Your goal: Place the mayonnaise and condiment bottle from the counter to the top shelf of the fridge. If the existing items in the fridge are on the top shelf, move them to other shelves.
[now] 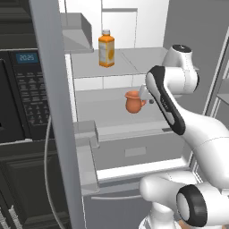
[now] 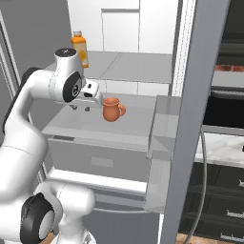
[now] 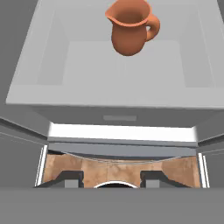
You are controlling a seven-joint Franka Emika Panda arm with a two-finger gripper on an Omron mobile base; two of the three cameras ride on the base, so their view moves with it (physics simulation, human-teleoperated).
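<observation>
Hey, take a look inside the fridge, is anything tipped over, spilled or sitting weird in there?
Nothing stands out. The orange bottle stands upright on the top shelf, and the terracotta jug sits upright on the shelf below, with no spill around either. The gripper hangs beside the jug with nothing between its jaws.

The open fridge (image 1: 134, 67) is seen from behind-left and behind-right in the base views, which share its shelves. The jug (image 3: 130, 27) is viewed closely, downward, from the hand camera.
</observation>
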